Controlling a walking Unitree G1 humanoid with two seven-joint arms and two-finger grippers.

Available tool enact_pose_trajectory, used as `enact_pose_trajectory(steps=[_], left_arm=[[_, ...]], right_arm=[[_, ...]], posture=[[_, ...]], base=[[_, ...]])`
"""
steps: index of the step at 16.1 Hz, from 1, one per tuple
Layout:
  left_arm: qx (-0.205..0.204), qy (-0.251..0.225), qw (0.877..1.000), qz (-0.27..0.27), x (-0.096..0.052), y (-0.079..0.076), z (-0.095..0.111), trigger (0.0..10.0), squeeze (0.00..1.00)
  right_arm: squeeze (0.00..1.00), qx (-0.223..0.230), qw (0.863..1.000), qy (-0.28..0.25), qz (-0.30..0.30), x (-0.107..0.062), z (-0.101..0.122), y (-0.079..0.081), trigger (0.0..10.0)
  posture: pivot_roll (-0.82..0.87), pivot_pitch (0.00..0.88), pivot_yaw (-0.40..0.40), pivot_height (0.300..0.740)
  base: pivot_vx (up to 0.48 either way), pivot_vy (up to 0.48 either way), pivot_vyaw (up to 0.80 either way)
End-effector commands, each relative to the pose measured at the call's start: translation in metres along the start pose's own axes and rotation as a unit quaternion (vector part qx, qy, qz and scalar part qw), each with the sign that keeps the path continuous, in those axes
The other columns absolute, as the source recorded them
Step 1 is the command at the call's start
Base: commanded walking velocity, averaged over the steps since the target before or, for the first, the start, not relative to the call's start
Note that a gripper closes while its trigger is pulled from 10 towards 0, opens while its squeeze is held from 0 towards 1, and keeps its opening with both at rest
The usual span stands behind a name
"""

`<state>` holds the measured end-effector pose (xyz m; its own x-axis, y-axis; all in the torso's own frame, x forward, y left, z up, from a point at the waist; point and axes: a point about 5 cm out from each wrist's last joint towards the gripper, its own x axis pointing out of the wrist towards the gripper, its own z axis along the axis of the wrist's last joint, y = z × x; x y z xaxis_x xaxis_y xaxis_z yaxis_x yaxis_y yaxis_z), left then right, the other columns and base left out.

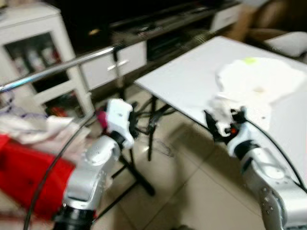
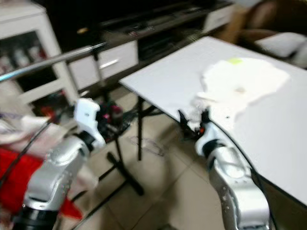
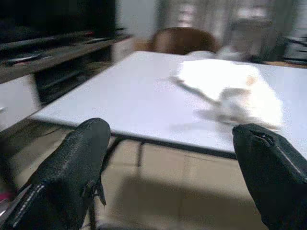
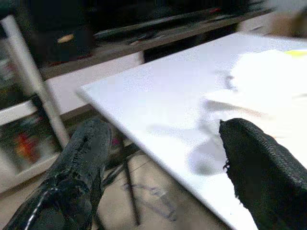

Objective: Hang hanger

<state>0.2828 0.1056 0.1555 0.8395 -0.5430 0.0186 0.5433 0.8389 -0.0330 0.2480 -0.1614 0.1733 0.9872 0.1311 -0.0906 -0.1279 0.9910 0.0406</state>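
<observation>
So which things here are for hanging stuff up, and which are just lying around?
For the job:
- metal rail
- white garment on the white table
- left tool, open
- right tool, open

Just lying about:
- red cloth
- white cabinet
- dark TV stand

I see motion blur across all four views — soft edges everywhere; the white table [image 1: 192, 81] glares under bright, even room light, the far cabinet dark.

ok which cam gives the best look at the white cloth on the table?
Left wrist view: the white cloth lies whole on the white table, seen between open fingers. Both eye views show it blurred at the right; the right wrist view catches one edge.
</observation>
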Motion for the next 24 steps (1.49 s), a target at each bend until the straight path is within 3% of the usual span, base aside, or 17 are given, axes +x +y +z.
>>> enact_pose_trajectory(steps=[1, 9, 13, 20, 24], left_arm=[[0.010, 0.000, 1.000, 0.009, -0.0008, 0.0059, 0.0028, 10.0, 0.00], [0.005, -0.003, 1.000, 0.012, 0.0028, 0.0056, 0.0026, 10.0, 0.00], [0.007, -0.005, 1.000, 0.016, 0.0040, 0.0070, 0.0036, 10.0, 0.00], [0.007, -0.002, 1.000, 0.020, 0.0016, 0.0062, 0.0011, 10.0, 0.00], [0.001, 0.006, 0.999, 0.054, 0.0003, 0.0130, -0.0018, 10.0, 0.00]], right_arm=[[0.00, -0.001, 1.000, -0.013, 0.002, -0.0009, 0.0042, 0.0037, 10.0], [0.00, -0.005, 1.000, -0.011, -0.009, -0.0004, 0.0034, 0.0013, 10.0], [0.00, -0.006, 1.000, -0.013, -0.007, 0.0017, 0.0042, 0.0014, 10.0], [0.00, -0.007, 1.000, -0.007, -0.002, 0.0008, 0.0032, 0.0023, 10.0], [0.00, -0.012, 1.000, 0.010, -0.009, -0.0016, -0.0017, -0.0024, 10.0]], posture=[[-0.10, 0.000, 0.039, 0.740], [-0.11, 0.000, 0.035, 0.740], [-0.10, 0.000, 0.029, 0.740], [-0.11, 0.000, 0.025, 0.740], [-0.11, 0.000, 0.025, 0.740]], base=[[0.000, 0.000, -0.80], [0.000, 0.000, -0.80], [0.000, 0.000, 0.00], [0.000, 0.000, -0.57], [0.000, 0.000, -0.60]])
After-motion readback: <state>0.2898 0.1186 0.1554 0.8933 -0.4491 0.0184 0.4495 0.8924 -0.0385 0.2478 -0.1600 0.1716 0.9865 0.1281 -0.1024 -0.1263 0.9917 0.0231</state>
